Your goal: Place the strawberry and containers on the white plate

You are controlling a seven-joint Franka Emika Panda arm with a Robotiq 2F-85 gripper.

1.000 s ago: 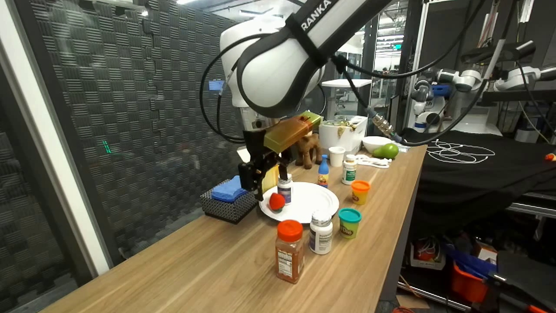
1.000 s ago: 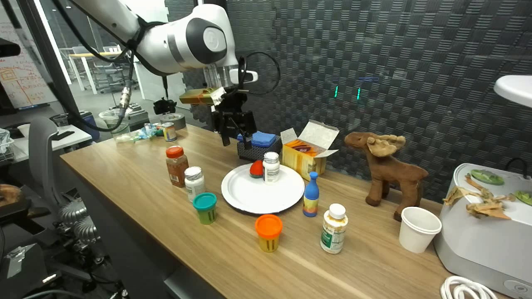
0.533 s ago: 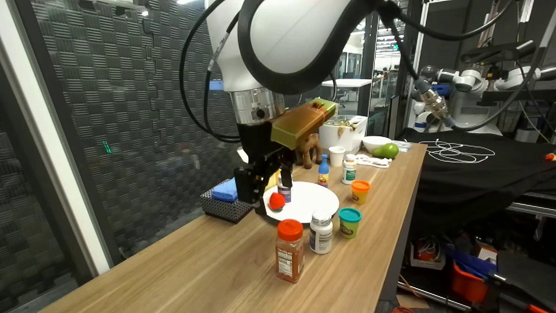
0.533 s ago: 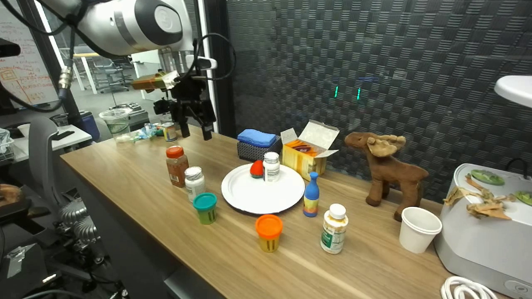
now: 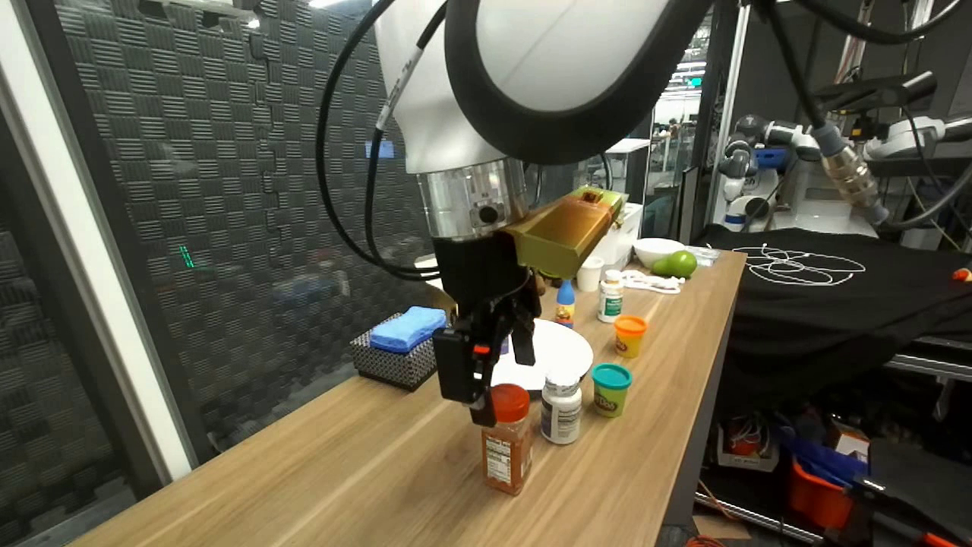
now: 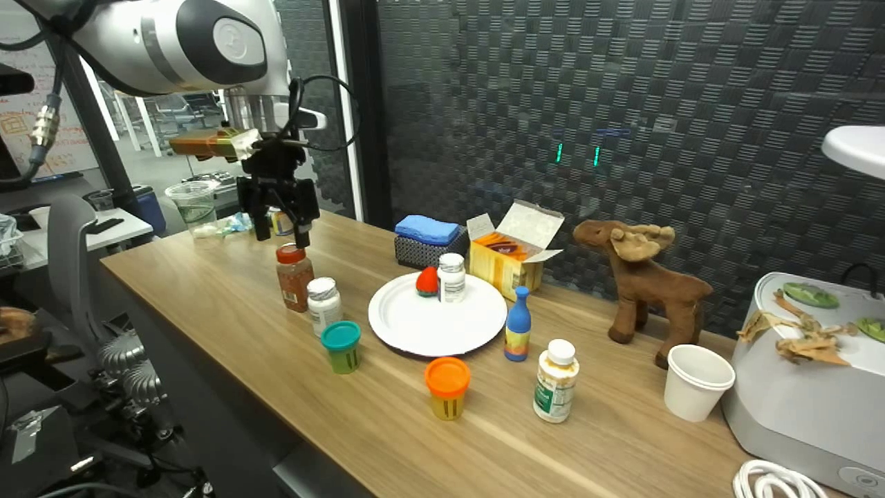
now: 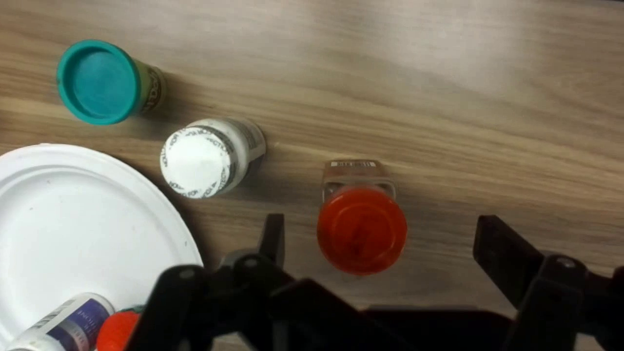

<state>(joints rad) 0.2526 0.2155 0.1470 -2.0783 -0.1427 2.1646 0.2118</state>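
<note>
On the white plate (image 6: 415,325), the red strawberry (image 6: 427,281) lies against a white bottle (image 6: 451,280) that stands upright. My gripper (image 7: 380,229) is open above the orange-capped spice bottle (image 6: 296,285). In the wrist view its cap (image 7: 361,230) sits between the spread fingers (image 7: 274,239), with a gap on either side, nearer the left one. Beside it on the table stand another white bottle (image 7: 197,158) and a teal-lidded tub (image 7: 100,82). An orange-lidded tub (image 6: 448,391) and a green-labelled bottle (image 6: 555,387) are on the plate's other side. The strawberry is hidden behind the gripper in an exterior view.
Close to the plate are a blue toy bottle (image 6: 517,325), a yellow carton (image 6: 505,266) and a black mesh box (image 6: 415,252) with a blue cloth (image 6: 427,229). Farther along stand a toy moose (image 6: 650,287), a paper cup (image 6: 698,380) and a white appliance (image 6: 802,408).
My open gripper has travelled away from the plate's side and moved over the orange-capped spice bottle. The strawberry, plate and containers have stayed in place.
</note>
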